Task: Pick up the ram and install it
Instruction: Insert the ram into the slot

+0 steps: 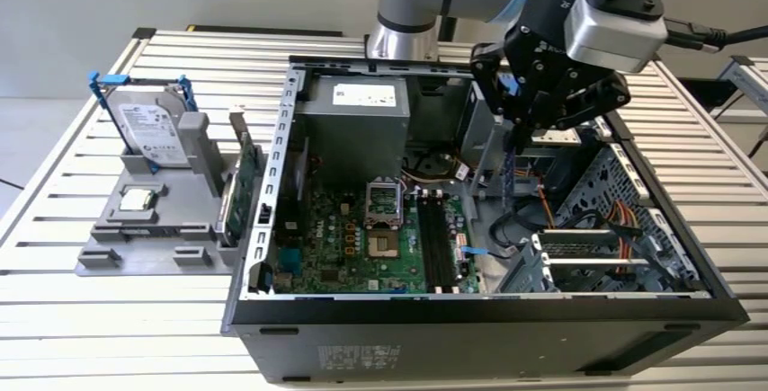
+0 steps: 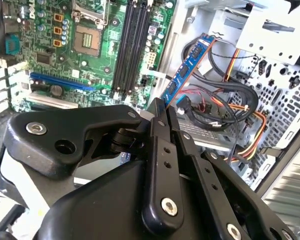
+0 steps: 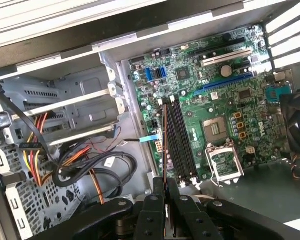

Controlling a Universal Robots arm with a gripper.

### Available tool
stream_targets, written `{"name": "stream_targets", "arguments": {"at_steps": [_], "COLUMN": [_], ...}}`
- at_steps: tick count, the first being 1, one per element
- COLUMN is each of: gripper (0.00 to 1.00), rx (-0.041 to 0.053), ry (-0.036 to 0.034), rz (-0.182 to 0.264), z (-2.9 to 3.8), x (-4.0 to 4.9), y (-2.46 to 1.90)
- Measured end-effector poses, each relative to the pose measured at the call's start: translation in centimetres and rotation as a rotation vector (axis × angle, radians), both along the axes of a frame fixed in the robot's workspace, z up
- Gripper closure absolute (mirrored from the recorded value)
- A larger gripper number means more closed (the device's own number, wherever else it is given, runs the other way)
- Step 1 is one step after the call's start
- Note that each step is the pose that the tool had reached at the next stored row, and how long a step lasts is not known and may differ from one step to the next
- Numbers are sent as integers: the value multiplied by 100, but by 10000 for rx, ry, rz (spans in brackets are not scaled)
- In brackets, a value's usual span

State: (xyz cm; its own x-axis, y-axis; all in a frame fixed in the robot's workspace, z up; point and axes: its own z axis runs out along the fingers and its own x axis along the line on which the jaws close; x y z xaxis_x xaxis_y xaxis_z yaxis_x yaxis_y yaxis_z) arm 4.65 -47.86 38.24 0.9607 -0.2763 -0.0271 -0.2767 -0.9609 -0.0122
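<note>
the gripper (image 1: 524, 108) is closed on the ram (image 2: 189, 64) and holds it by its upper part, so the stick hangs down inside the open case (image 1: 480, 306). it is to the exterior view's right of the black memory slots (image 3: 182, 142), near the loose cables (image 2: 225, 107). the ram is a thin, flat, rigid board — blue in the second wrist view, with small dark chips. i judge the risk to be this: its narrow edge must meet a narrow slot (long, hard plastic), and a small tilt would jam or bend it — or the soft cables could catch its lower end.
</note>
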Motion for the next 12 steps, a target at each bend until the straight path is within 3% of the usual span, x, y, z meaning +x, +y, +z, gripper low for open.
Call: {"name": "stream_targets", "arguments": {"at_steps": [12], "gripper": [100], "rx": [-1], "ry": [0], "rz": [949], "z": [1], "x": [0], "y": [0]}}
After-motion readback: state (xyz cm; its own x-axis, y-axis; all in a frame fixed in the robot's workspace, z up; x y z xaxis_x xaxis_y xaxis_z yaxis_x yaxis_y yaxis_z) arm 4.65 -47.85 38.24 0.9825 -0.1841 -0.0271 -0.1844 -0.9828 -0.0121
